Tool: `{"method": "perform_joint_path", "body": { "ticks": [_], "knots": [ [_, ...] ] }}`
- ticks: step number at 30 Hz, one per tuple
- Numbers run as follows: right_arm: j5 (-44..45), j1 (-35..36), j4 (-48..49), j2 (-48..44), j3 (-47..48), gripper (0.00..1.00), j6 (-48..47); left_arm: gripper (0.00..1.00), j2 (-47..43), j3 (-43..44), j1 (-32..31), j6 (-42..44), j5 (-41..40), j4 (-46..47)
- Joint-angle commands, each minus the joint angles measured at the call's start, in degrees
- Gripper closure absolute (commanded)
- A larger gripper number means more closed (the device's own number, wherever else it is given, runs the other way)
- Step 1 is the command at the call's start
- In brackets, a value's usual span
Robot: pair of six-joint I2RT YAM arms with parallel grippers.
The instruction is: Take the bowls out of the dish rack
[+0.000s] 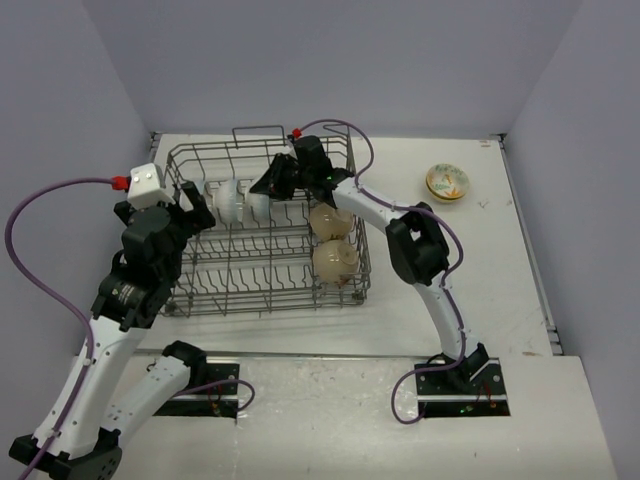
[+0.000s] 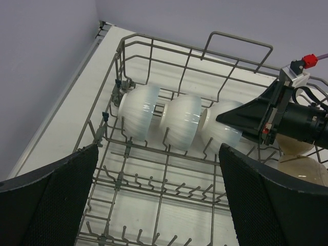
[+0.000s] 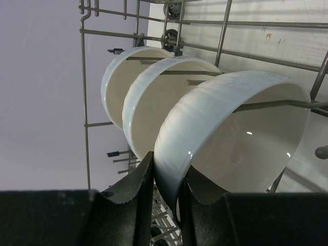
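The grey wire dish rack holds three white bowls on edge in its back row. My right gripper reaches in from the right and is shut on the rim of the rightmost white bowl, one finger inside and one outside. The other two white bowls stand just left of it. Two beige bowls sit at the rack's right end. A yellow bowl rests on the table to the right. My left gripper hangs open over the rack's left part, holding nothing.
Upright tines fill the rack floor below my left gripper. The rack's looped handle rises at the back. Walls close in on the left, back and right of the white table.
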Motion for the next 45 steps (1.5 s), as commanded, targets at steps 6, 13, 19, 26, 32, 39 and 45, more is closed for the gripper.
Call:
{"method": "perform_joint_path", "body": {
  "ticks": [6,13,19,26,32,39,45],
  "knots": [
    [-1.4,-0.2,16.9,-6.6,-2.5,1.0,6.7,0.0,-0.1,-0.9,-0.3,1.4,-0.8,2.6],
    [-0.5,-0.5,22.3,-10.6,-4.5,1.0,7.9,0.0,-0.1,-1.0,-0.3,1.5,-0.8,2.7],
    [-0.4,-0.7,27.2,-12.8,-6.7,1.0,9.9,0.0,-0.2,-1.1,-0.3,1.5,-1.1,2.8],
    [0.9,-0.9,30.3,-15.3,-8.8,1.0,11.7,0.0,0.1,-1.1,-0.3,1.5,-0.8,2.9],
    [1.2,-1.0,30.0,-16.6,-8.8,1.0,11.8,0.0,0.1,-1.2,-0.3,1.6,-0.9,2.9],
    [1.6,-1.3,33.0,-19.2,-11.0,1.0,12.7,0.0,0.2,-1.2,-0.3,1.6,-0.8,3.0],
    [1.4,-1.4,33.5,-19.7,-10.3,1.0,13.2,0.0,0.1,-1.2,-0.3,1.7,-1.0,3.0]
  ]
}}
